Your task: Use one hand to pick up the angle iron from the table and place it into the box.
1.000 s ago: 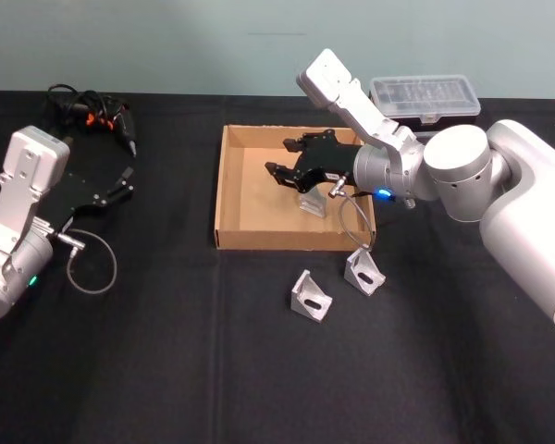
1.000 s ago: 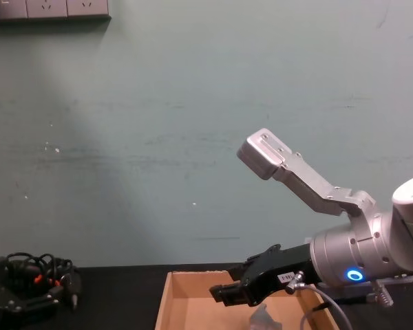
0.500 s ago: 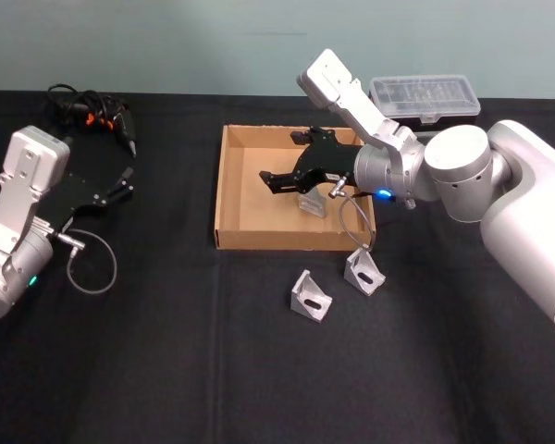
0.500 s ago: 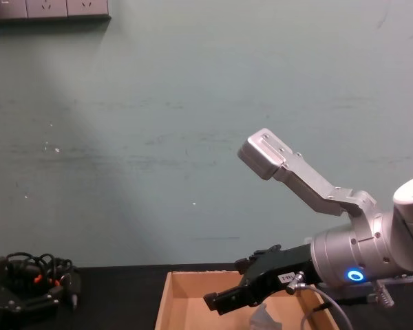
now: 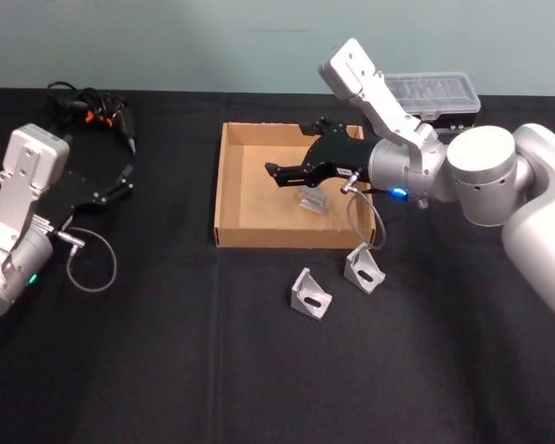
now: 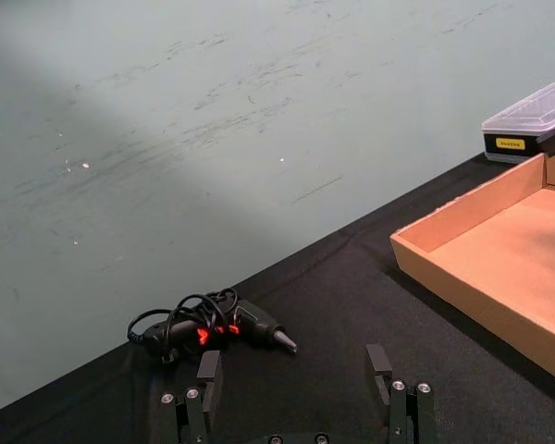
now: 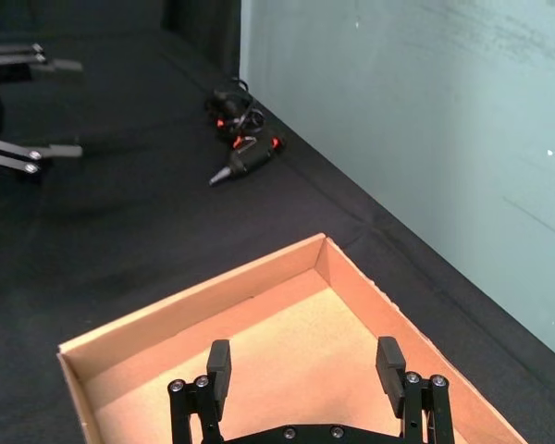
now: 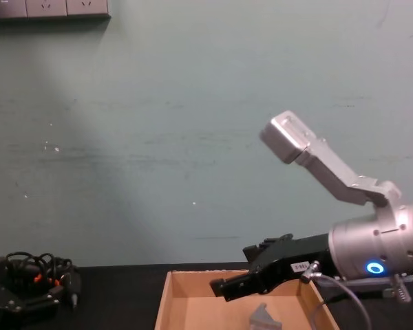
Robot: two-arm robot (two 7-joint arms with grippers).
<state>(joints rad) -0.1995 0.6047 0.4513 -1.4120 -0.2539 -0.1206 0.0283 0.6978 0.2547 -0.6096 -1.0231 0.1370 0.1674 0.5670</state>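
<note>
Head view: we judge the drop done, the bracket (image 5: 312, 200) lying right of middle on the box (image 5: 220, 185) floor under our right gripper (image 5: 287, 148); next, lift clear toward the other brackets (image 5: 311, 294) off the box's front right corner. Left gripper (image 5: 125, 178) parked wide near the table (image 5: 166, 351)'s left edge. Right wrist view: fingers (image 7: 219, 363) wide, empty. Chest view: the bracket (image 8: 263, 317) looks small, grey, folded.

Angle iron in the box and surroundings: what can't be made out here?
The angle iron in the box: head view, the right tool covers its top; chest view, the bottom edge cuts it off. Its pose is unclear.
The box floor: chest view, cut by the bottom edge.
The plastic case: head view, the right arm hides its left end; contents too small.
</note>
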